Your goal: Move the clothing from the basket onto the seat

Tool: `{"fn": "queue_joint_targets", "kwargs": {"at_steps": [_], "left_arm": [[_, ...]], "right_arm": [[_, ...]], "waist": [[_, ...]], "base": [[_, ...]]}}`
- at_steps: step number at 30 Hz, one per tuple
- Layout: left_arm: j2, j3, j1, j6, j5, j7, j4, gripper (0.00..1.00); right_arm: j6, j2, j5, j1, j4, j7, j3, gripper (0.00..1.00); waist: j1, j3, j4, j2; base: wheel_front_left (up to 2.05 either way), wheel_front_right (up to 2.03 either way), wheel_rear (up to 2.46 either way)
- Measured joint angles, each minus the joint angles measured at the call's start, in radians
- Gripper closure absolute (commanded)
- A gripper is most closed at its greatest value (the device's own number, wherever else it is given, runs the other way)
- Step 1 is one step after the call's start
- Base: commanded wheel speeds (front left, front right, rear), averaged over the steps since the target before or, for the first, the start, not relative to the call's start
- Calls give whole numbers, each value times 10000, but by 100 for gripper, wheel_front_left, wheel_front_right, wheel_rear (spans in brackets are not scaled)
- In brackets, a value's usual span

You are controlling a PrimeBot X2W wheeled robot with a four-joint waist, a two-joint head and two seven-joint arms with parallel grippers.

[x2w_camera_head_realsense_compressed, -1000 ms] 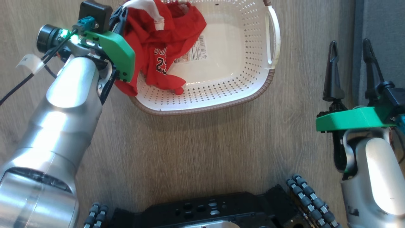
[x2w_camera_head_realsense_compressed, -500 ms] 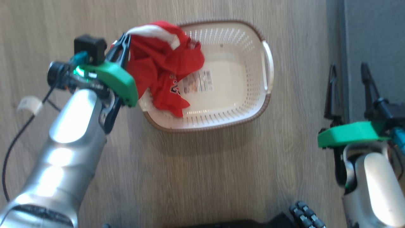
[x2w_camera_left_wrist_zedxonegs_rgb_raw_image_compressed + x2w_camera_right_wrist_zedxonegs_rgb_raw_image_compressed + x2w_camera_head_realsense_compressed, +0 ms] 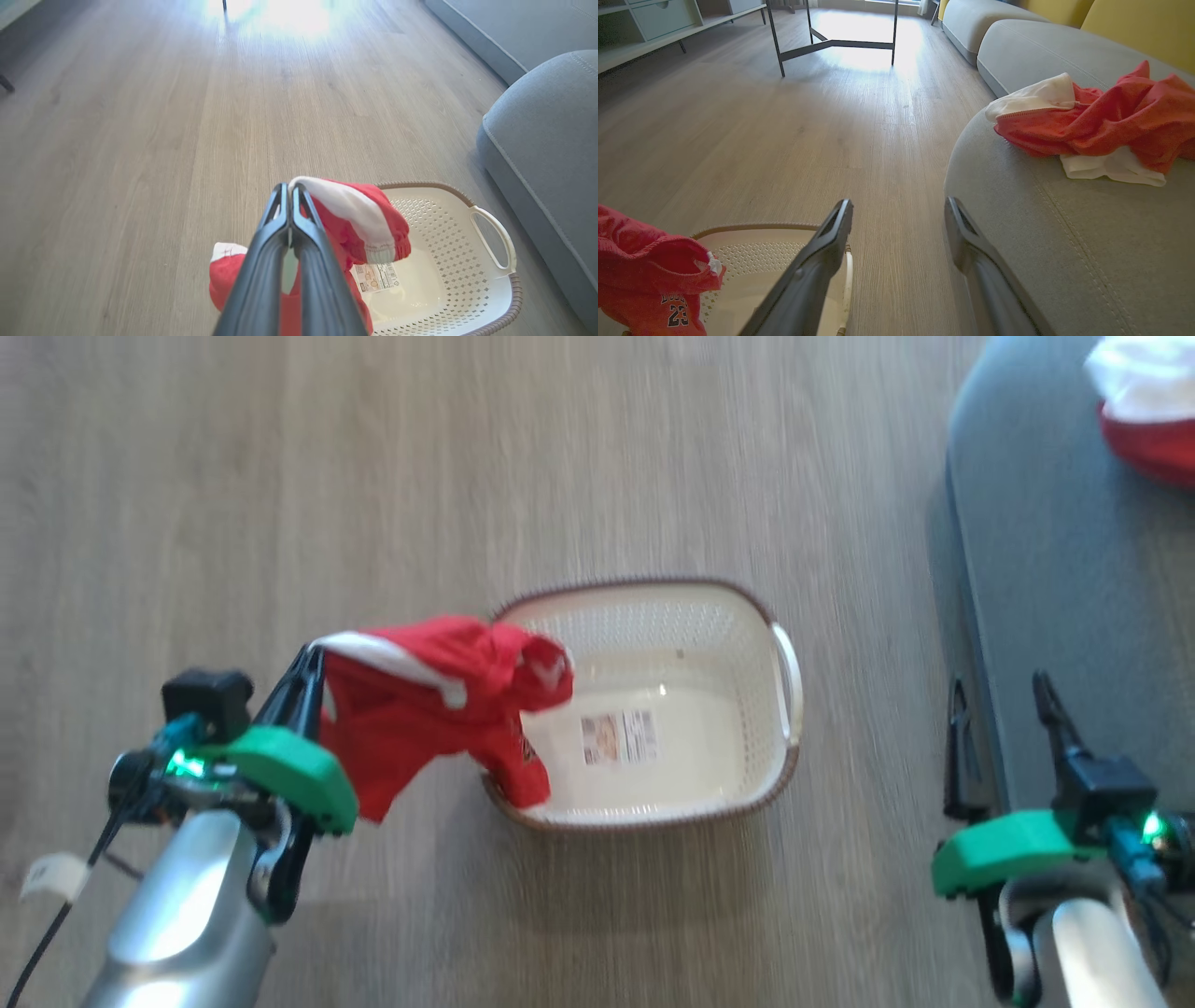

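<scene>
My left gripper [image 3: 308, 663] is shut on a red jersey [image 3: 420, 709] by its white-trimmed edge, also seen in the left wrist view [image 3: 289, 189]. The jersey [image 3: 355, 214] hangs over the left end of the cream basket [image 3: 784, 775], its lower tip still inside; "23" shows on it [image 3: 649, 275]. Only a label lies on the basket [image 3: 448, 242] floor. The grey seat [image 3: 1055, 569] stands to the right, with another red and white garment [image 3: 1101, 116] lying on it. My right gripper [image 3: 999, 686] is open and holds nothing, at the seat's [image 3: 1064, 224] edge [image 3: 899, 207].
Wooden floor [image 3: 280, 476] surrounds the basket. Far off stand a black table frame [image 3: 831, 44] and a low pale shelf unit [image 3: 654, 18]. Yellow back cushions [image 3: 1134, 23] rise behind the seat, and another grey seat section [image 3: 980, 18] lies beyond.
The head camera has moved, so the whole picture has shifted. My left gripper has raised the jersey out of the basket, and less cloth lies inside. The right gripper stays open.
</scene>
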Motion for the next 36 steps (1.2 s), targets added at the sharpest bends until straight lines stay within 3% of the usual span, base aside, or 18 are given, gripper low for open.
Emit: {"fn": "queue_joint_targets", "kwargs": {"at_steps": [15,22,36], "left_arm": [[1126,318,2443,502,-437,520,-2263,100],[1453,408,2890,825,-495,924,-3609,100],[1860,410,3322,1315,-497,1682,-5265,100]], "right_arm": [[0,-17,-445,1144,328,0,61,0],[0,-73,-431,1394,382,0,171,0],[0,-366,-330,1396,571,0,1047,0]], "waist": [[0,-2411,1151,0],[0,-2818,1522,0],[0,-2980,1484,0]], "base": [[0,0,0],[0,0,0],[0,0,0]]}}
